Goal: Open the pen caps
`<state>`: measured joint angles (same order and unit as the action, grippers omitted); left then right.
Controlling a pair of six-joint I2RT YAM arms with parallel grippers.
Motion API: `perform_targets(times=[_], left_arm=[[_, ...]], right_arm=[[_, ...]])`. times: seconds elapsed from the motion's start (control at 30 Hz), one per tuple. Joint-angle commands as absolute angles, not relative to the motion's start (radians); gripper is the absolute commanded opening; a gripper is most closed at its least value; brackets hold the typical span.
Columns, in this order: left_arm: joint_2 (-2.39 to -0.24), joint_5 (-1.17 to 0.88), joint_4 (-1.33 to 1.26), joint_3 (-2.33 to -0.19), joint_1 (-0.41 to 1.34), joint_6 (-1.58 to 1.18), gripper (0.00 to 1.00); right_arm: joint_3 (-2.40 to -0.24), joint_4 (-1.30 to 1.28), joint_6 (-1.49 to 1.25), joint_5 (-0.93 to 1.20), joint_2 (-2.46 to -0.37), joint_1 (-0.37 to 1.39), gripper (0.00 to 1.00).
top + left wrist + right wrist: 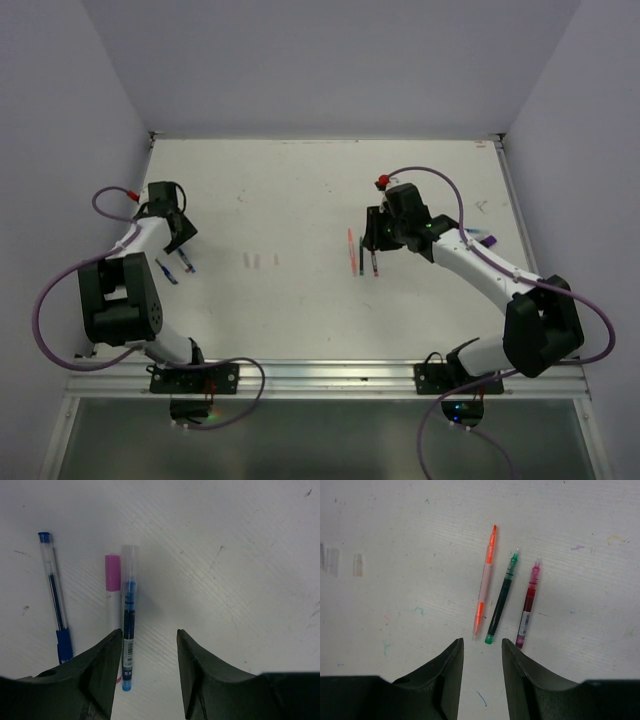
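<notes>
Nearest to us, the left end effector (147,636) hangs low over the worktop (240,555) with its fingers spread and nothing between them. Just past one finger lie 3 pens. The blue-ink pen (128,630) has its clear cap (130,560) seated on the far end. Just beside it, the white pen (114,607) wears a pink cap (112,572). The blue ballpoint (56,600) lies a little apart.

The right end effector (481,642) is likewise spread and empty. Beyond it we see 3 uncapped pens (tips pointing away): an orange pen (485,580), a green pen (501,597) and a magenta pen (528,600). Well apart from these, between the 2 arms, 3 loose caps (258,261) lie in a short row. They are too pale and faint for us to tell their colours.
</notes>
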<state>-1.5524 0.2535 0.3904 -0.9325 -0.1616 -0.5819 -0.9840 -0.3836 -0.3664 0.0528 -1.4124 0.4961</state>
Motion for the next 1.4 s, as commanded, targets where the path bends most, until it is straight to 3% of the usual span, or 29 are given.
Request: perform_targets(times=[0.0, 0.73, 0.97, 1.07, 1.13, 1.37], left_arm=[[-1.577, 0.247, 0.302, -0.923, -0.184, -0.561, 0.50], [-1.680, 0.224, 0.233, -0.873, -0.196, -0.557, 0.47], [-1.698, 0.166, 0.209, -0.861, -0.195, -0.532, 0.26], [-1.704, 0.132, 0.195, -0.859, -0.195, -0.528, 0.13], [-1.707, 0.106, 0.187, -0.864, -0.195, -0.526, 0.00], [-1.625, -0.136, 0.073, -0.855, -0.183, -0.551, 0.00]], right_arm=[[-1.028, -0.382, -0.374, 0.084, -1.405, 0.492, 0.40], [-1.026, -0.364, -0.376, 0.098, -1.414, 0.491, 0.40], [-1.008, -0.348, -0.374, 0.098, -1.402, 0.491, 0.39], [-0.989, -0.334, -0.376, 0.103, -1.397, 0.491, 0.39], [-0.974, -0.324, -0.376, 0.103, -1.401, 0.491, 0.39], [-0.940, -0.279, -0.385, 0.104, -1.393, 0.491, 0.39]])
